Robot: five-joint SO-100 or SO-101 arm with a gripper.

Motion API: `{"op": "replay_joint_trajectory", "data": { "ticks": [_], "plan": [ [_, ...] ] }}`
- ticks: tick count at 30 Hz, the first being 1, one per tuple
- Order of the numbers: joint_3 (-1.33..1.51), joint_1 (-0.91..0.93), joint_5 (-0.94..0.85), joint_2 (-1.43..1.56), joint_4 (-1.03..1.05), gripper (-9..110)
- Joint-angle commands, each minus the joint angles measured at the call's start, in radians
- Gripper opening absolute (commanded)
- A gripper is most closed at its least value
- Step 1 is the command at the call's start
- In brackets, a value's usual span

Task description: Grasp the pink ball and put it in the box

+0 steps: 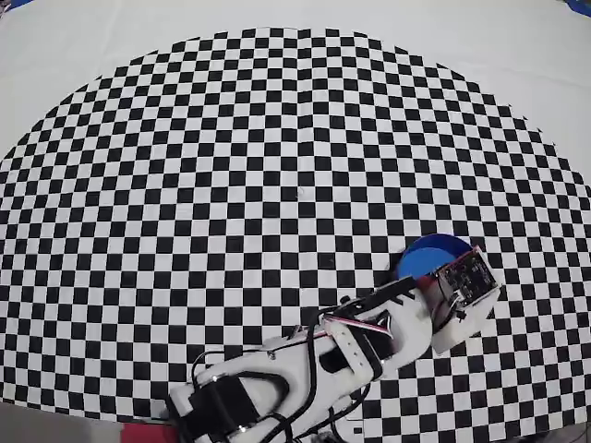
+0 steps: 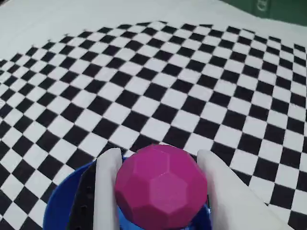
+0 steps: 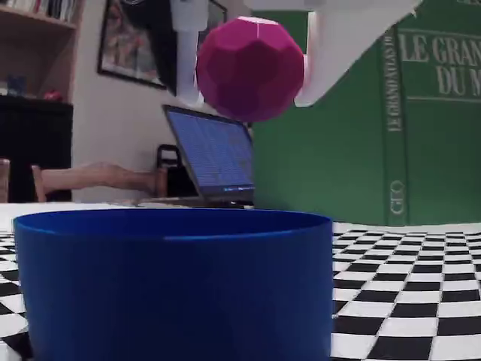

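With the pink ball [image 3: 250, 69] clamped in our gripper [image 2: 158, 191] above the blue box [image 3: 173, 282], we have only the release left.

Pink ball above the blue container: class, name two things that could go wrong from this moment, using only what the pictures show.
1. The pink ball hangs clear above the blue container. Released from that height, it might bounce out.
2. In the wrist view the hand sits near the container's rim, not plainly over its middle, so the ball could strike the rim and roll off across the checkered cloth.
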Motion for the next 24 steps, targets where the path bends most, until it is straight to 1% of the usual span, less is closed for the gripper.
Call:
{"op": "replay_joint_trajectory", "data": {
  "ticks": [1,24],
  "plan": [
    [0.000,-0.015,-0.005,0.025,0.005,0],
    [0.028,-0.121,-0.005,0.025,0.005,0]
  ]
}}
